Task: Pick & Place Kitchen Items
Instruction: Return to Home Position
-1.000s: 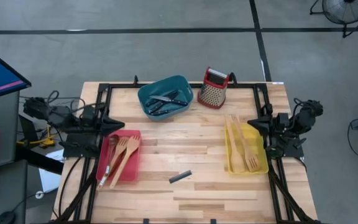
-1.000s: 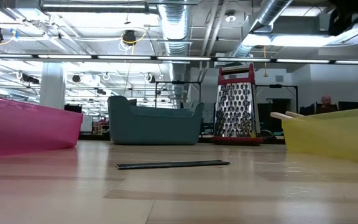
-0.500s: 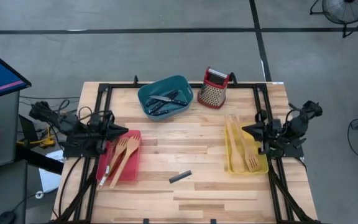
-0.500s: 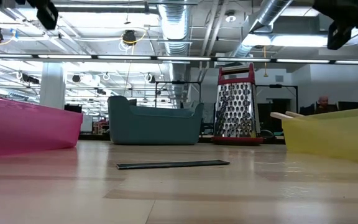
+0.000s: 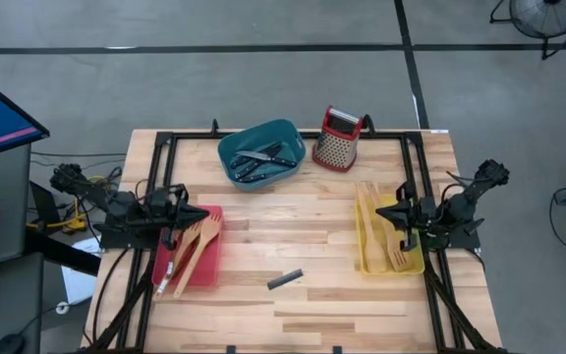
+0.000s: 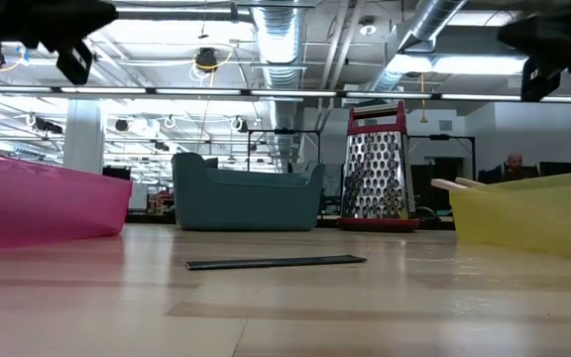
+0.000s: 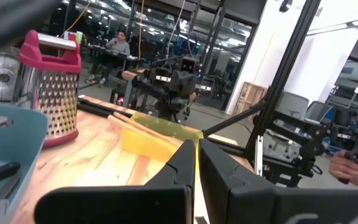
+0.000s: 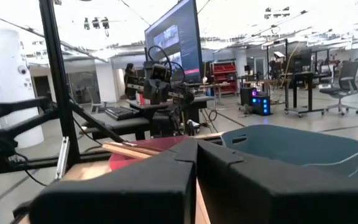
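Observation:
Pale wooden utensils lie in the red bin (image 5: 207, 270) at the left and in the yellow bin (image 5: 413, 261) at the right. Black-handled knives (image 5: 261, 160) lie in the teal bin (image 5: 254, 138) at the far middle. My left gripper (image 5: 202, 212) hangs shut above the red bin's far end, pointing about level toward the table's middle. My right gripper (image 5: 378, 210) hangs shut above the yellow bin, pointing about level toward the table's middle. Both hold nothing; their shut fingers show in the left wrist view (image 7: 196, 168) and the right wrist view (image 8: 196, 155).
A red-topped metal box grater (image 5: 337, 139) stands at the far edge beside the teal bin. A dark flat strip (image 5: 285, 279) lies on the bare wood near the table's middle front. A black frame (image 5: 293, 133) runs along the table's far and side edges.
Both arms have sunk toward the table, still shut. The left gripper's tip has come out toward the table's right, over the red bin's far end. The right gripper's tip has come toward the left, over the yellow bin. No utensil has moved.

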`<action>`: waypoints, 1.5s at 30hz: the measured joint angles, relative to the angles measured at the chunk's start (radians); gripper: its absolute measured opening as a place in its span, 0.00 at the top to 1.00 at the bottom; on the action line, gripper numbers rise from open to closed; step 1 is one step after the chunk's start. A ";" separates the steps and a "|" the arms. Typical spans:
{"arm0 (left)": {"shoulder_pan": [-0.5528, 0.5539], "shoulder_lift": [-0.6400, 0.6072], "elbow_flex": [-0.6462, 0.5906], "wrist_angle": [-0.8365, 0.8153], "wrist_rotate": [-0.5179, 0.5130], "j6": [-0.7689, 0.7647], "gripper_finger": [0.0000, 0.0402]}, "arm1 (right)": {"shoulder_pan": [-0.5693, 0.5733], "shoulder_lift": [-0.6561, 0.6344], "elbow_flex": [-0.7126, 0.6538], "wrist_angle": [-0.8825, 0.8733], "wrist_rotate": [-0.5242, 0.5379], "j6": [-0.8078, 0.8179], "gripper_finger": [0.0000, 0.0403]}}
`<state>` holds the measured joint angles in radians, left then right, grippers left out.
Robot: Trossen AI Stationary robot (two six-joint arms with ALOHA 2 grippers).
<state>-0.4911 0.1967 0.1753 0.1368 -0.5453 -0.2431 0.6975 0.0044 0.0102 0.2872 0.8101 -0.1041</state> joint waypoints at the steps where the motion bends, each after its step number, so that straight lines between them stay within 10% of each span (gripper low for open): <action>1: 0.000 0.000 -0.016 0.014 0.000 0.000 1.00 | 0.000 0.000 -0.002 0.001 -0.001 0.000 0.98; 45: 0.000 0.006 -0.169 0.219 -0.039 0.052 0.98 | 0.000 0.001 -0.005 -0.048 0.055 -0.009 0.88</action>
<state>-0.4911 0.2028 0.0067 0.3559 -0.5838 -0.1913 0.6975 0.0051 0.0055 0.2397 0.8654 -0.1131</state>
